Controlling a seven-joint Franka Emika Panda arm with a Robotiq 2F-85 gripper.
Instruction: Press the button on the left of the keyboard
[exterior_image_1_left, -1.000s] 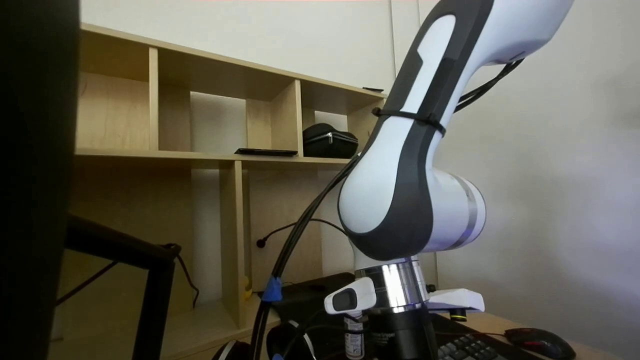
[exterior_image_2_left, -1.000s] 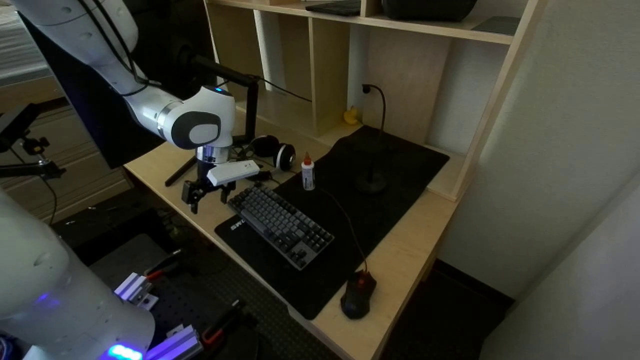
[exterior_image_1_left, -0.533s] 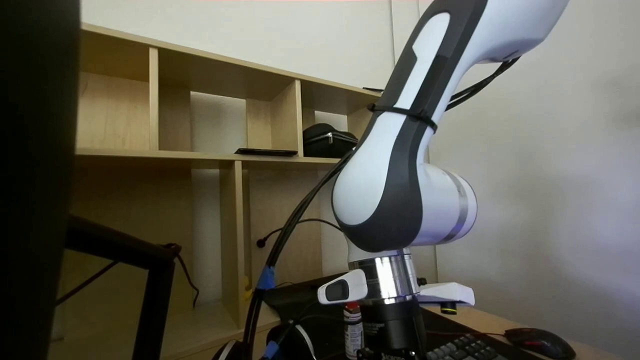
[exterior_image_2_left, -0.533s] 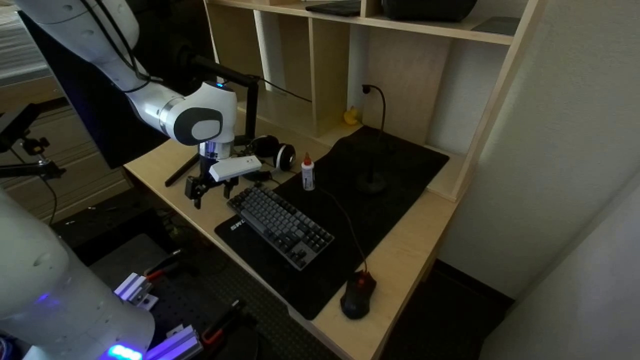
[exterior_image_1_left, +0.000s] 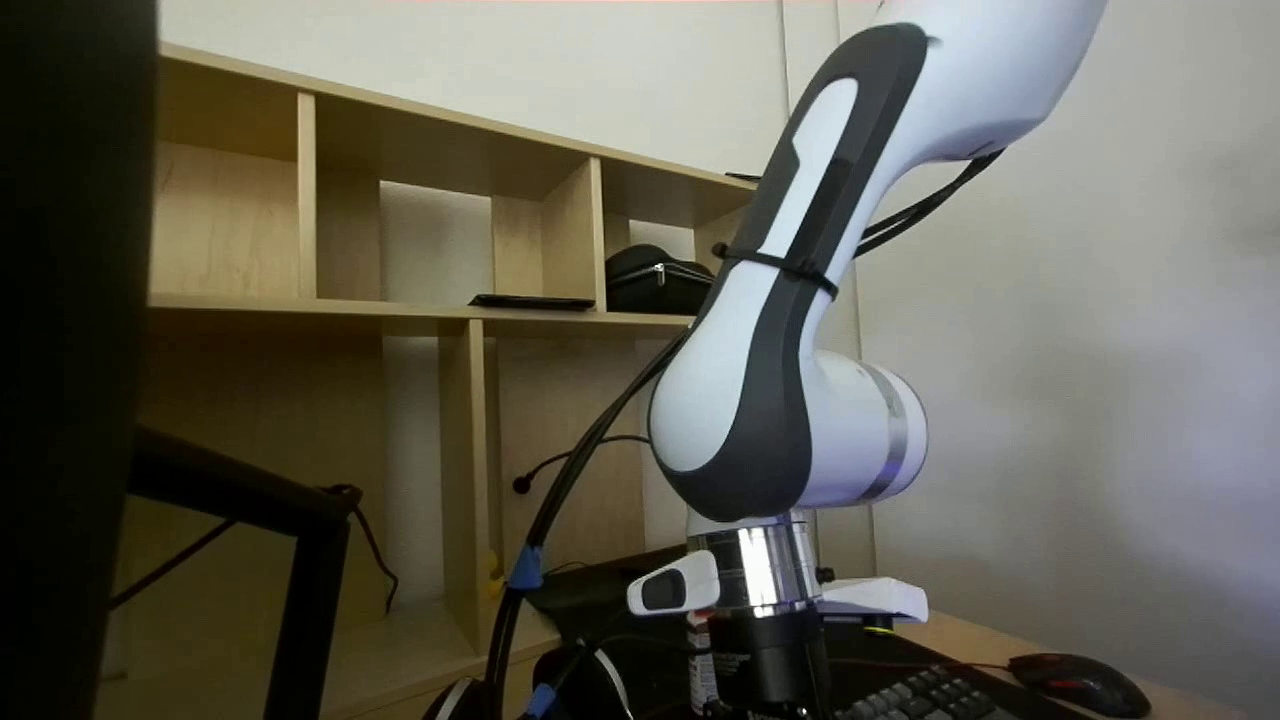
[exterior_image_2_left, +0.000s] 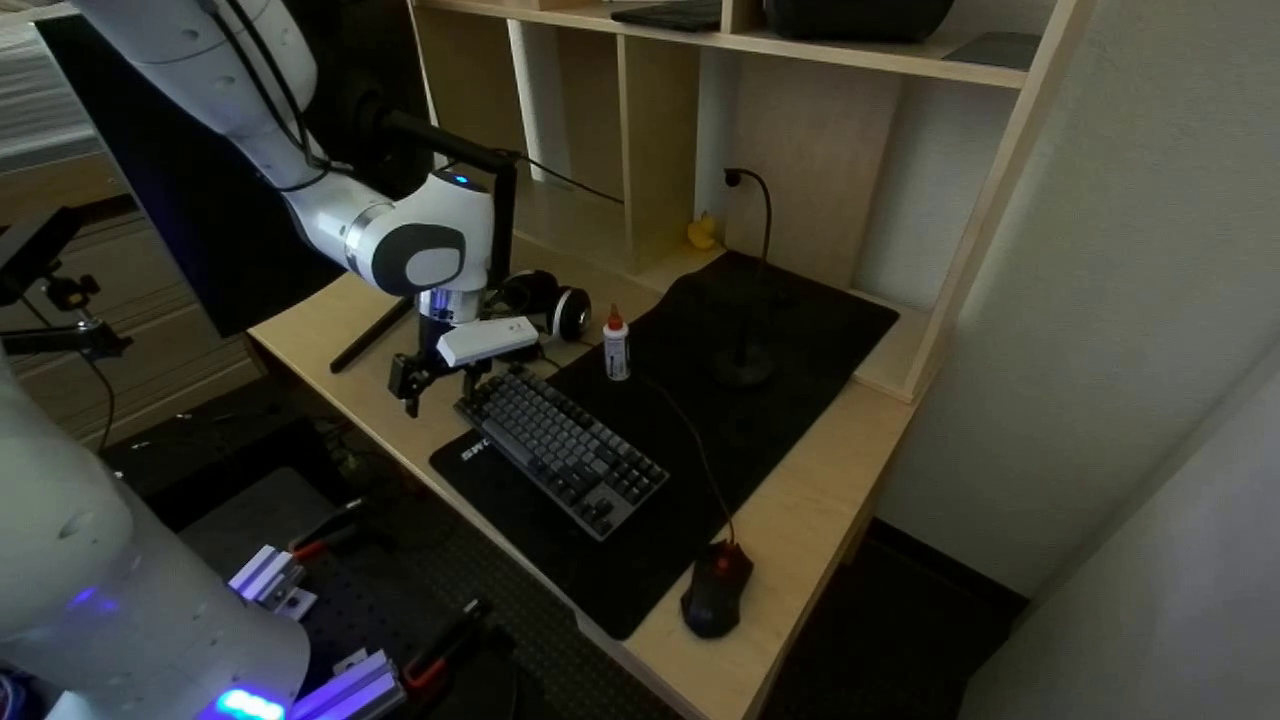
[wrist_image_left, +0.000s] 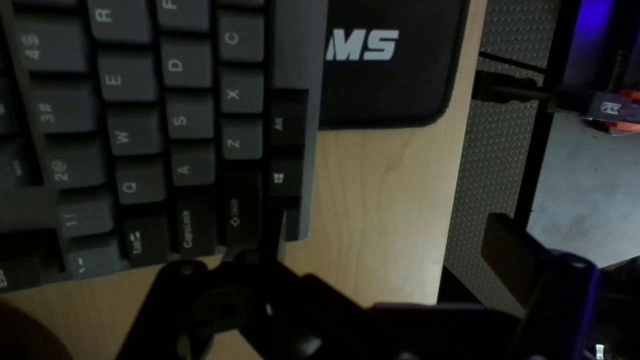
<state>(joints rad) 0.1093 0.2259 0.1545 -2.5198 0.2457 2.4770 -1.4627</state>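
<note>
Although the table (exterior_image_2_left: 815, 490) stretches across the middle of the frame in an exterior view, the robot arm (exterior_image_2_left: 400, 235) hides part of it and is itself cut off at the upper left edge. We find the black mat (exterior_image_2_left: 745, 430) near the centre, partly covered by the keyboard (exterior_image_2_left: 562, 450), which lies just left of centre; in an exterior view the bottom edge leaves us only some of its keys (exterior_image_1_left: 925, 695), and in the wrist view it fills the upper left, cut off at the left and top. The pincer (exterior_image_2_left: 442, 396) is just beside the keyboard's upper left end, its fingers (wrist_image_left: 272, 285) spread wide apart. In the wrist view they stand dark at the bottom, one overlapping the keyboard's lower right corner, and we cannot tell whether it touches. We cannot make out the rounded brown shape (wrist_image_left: 22, 335) at the lower left. Just above that finger we can read the Windows key (wrist_image_left: 285, 177).
</note>
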